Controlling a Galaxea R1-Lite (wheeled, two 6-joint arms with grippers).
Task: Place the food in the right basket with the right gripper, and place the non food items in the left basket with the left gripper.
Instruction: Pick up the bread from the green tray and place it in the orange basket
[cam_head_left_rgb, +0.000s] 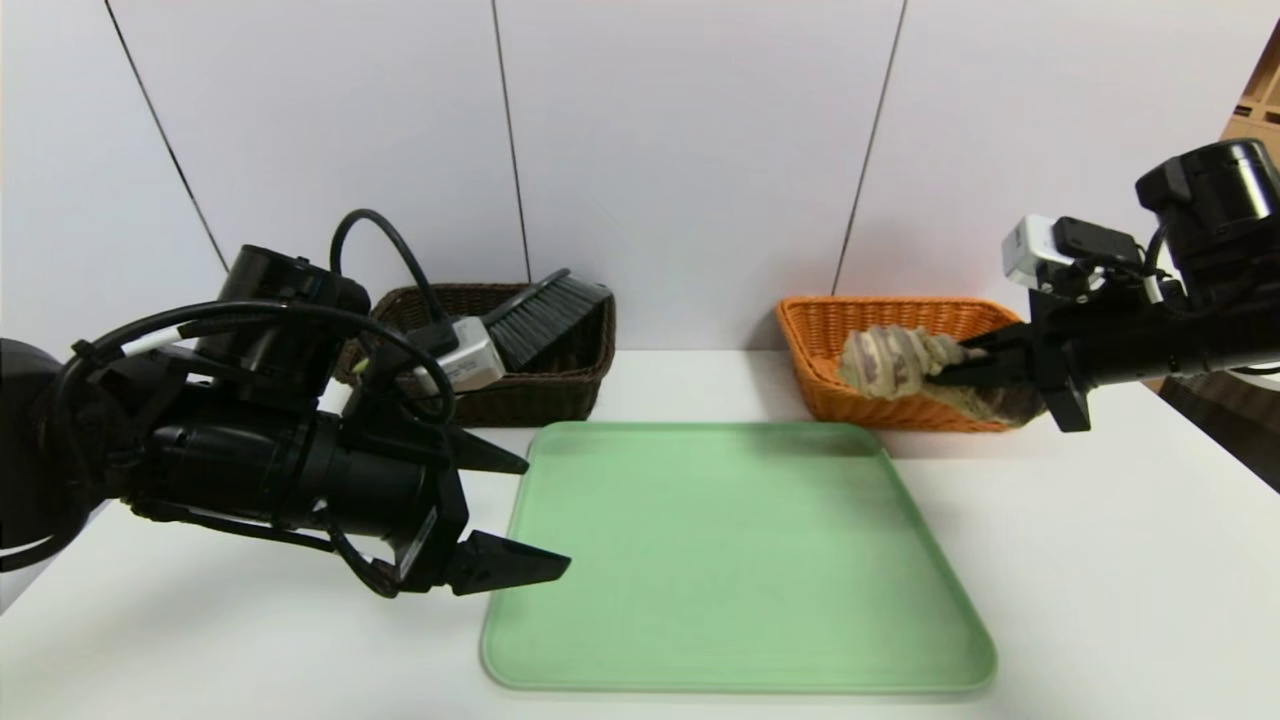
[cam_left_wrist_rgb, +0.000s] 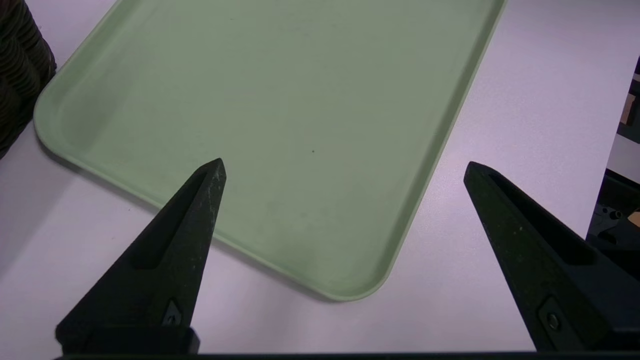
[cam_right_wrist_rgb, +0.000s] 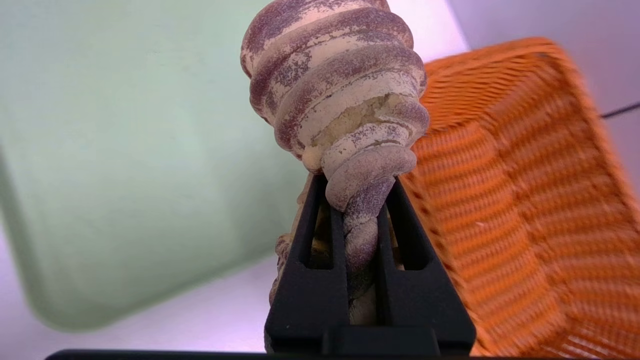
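Note:
The food, a ridged tan and purple-brown bread roll (cam_head_left_rgb: 895, 362) (cam_right_wrist_rgb: 335, 90), hangs over the left part of the right basket (cam_head_left_rgb: 880, 305) (cam_right_wrist_rgb: 525, 200), an orange wicker one. My right gripper (cam_head_left_rgb: 960, 375) (cam_right_wrist_rgb: 356, 182) is shut on the narrow middle of the roll. The left basket (cam_head_left_rgb: 560, 385) (cam_left_wrist_rgb: 20, 65), dark brown wicker, holds a brush with black bristles (cam_head_left_rgb: 545, 310) that leans on its rim. My left gripper (cam_head_left_rgb: 547, 517) (cam_left_wrist_rgb: 344, 164) hovers open over the near left corner of the green tray, with nothing between its fingers.
A bare green tray (cam_head_left_rgb: 740, 560) (cam_left_wrist_rgb: 280, 100) (cam_right_wrist_rgb: 125, 150) lies in the middle of the white table (cam_head_left_rgb: 1100, 600), between the two baskets and nearer to me. A white panelled wall stands right behind the baskets.

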